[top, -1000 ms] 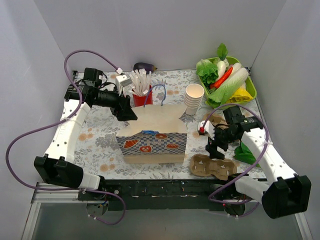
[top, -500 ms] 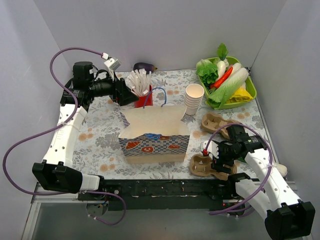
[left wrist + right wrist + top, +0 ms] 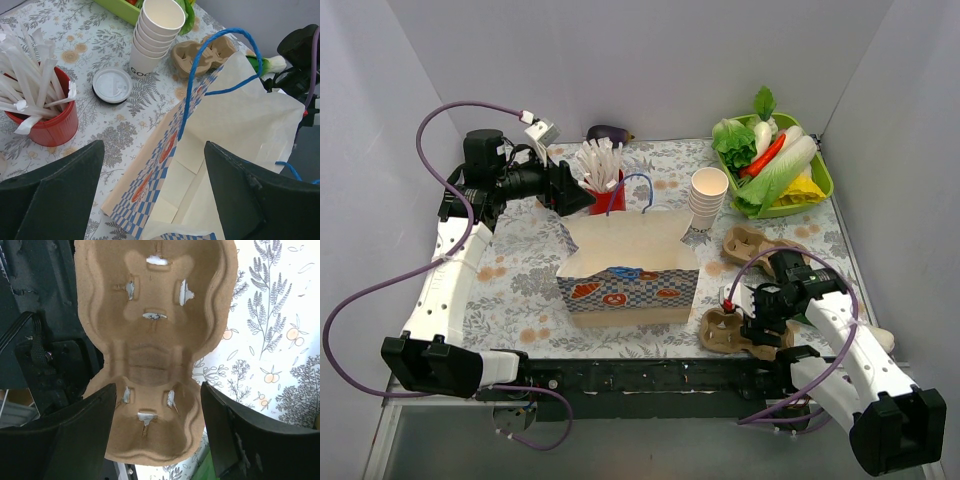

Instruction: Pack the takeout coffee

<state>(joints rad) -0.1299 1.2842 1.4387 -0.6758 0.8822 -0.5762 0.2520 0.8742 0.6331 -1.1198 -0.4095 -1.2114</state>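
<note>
Takeout coffee (image 3: 112,85) shows its round white lid from above.

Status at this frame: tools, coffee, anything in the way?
Left tool open, empty, near bag. Right tool open over cup carrier. Coffee untouched, between red cup and cup stack, behind bag.

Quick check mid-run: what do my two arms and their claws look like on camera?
Both arms match: the left arm and right arm have white links between chunky black joints and black bases. A purple cable loops off each. The left claw and right claw are matte black, with two broad, wedge-shaped fingers.
</note>
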